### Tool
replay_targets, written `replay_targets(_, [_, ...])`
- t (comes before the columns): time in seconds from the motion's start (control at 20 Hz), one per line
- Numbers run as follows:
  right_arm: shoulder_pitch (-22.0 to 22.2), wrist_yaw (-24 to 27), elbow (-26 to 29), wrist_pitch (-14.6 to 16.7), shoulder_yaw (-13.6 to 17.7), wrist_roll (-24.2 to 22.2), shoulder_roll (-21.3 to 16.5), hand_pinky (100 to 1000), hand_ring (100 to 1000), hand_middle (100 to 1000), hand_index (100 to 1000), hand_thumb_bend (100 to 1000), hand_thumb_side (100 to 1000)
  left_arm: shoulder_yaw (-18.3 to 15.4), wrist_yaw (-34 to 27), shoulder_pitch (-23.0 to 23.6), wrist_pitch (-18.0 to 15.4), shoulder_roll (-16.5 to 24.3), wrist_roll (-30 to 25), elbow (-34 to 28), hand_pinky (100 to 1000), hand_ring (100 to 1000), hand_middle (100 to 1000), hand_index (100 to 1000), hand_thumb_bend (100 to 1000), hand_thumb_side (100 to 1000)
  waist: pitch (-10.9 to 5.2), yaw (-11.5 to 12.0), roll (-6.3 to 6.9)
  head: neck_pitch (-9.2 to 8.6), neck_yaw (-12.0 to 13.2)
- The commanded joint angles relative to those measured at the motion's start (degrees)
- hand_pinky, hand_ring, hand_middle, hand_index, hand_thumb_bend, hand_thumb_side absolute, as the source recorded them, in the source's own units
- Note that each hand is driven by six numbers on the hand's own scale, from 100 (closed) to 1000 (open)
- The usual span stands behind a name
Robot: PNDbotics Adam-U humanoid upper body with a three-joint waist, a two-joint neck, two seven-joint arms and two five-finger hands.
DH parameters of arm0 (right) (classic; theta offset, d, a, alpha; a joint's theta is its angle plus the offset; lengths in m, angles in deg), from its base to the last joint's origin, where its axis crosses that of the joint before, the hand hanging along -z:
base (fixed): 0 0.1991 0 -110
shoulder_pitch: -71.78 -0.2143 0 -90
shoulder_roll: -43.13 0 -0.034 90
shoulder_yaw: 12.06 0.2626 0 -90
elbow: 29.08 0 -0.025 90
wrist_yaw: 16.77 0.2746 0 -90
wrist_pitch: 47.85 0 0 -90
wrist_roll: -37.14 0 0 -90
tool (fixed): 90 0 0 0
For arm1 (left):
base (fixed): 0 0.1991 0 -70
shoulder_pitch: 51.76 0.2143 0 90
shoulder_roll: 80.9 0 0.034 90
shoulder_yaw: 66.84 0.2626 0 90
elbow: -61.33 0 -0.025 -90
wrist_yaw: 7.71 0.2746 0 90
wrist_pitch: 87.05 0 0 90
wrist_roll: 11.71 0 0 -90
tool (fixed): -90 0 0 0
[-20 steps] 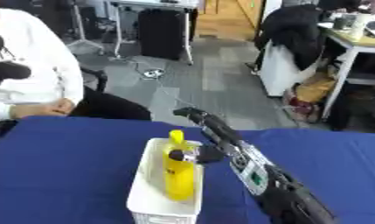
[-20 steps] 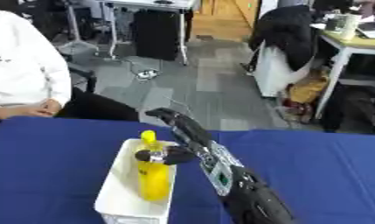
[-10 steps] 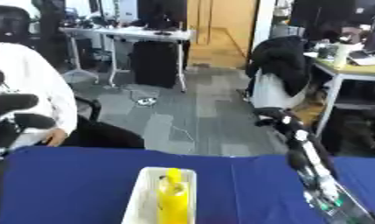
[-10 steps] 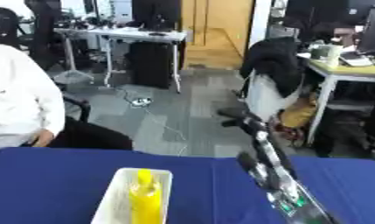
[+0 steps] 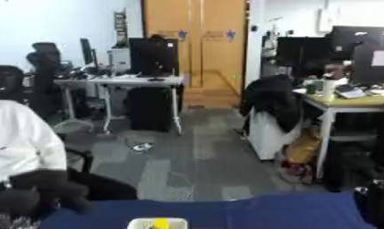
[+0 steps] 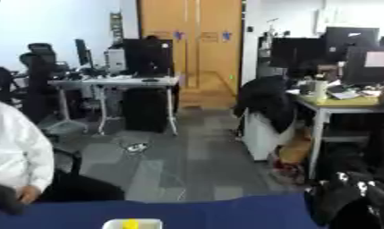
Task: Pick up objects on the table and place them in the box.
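Office fills most of our view — desks, monitors, chairs; only far strip of blue table shows at bottom. White box peeks over bottom edge, yellow object inside it. Left hand — dark blur at lower left; right hand at lower right. We cannot tell whether either hand's fingers are curled or straight.

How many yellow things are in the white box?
1 that I can see: a yellow thing poking up inside the white box at the bottom edge. Most of the box is cut off, so more may hide there.
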Motion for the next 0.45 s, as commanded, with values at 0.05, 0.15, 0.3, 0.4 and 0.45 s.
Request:
replay_targets(0.05, [-1.0,3.2,1.1,4.5,1.4,1.3,-0.1,100,127,242,428,110,915,-0.5,0.8,0.2,-0.6,1.6,-3.3,-0.8,666,737,843,858,238,926,-0.89,-0.4,0.20,-2.22,-2.2])
replay_targets(0.15, [-1.2,3.6,1.1,6.2,1.4,1.4,0.0,100,100,237,420,110,914,-1.1,0.6,0.8,-0.8,1.5,-3.8,-0.8,668,738,843,858,239,926,-1.08,-0.7,0.38,-2.86,-3.2])
replay_targets(0.3, [-0.9,3.5,1.1,6.4,1.2,1.1,0.1,100,100,233,420,111,914,-2.3,0.6,1.3,-0.7,1.4,-3.7,-0.8,671,739,844,857,240,924,-1.38,-0.8,0.45,-3.84,-3.6])
replay_targets(0.4, [-0.8,3.3,1.1,6.1,1.1,0.9,0.1,100,100,233,419,114,916,-3.0,0.6,1.3,-0.7,1.4,-3.2,-0.8,673,740,844,857,241,923,-1.45,-0.8,0.42,-4.33,-3.7])
replay_targets(0.45, [-0.8,3.2,1.1,6.1,1.0,0.8,0.1,100,100,232,419,114,916,-3.2,0.5,1.2,-0.7,1.4,-2.9,-0.8,673,740,844,857,241,923,-1.46,-0.8,0.39,-4.46,-3.6])
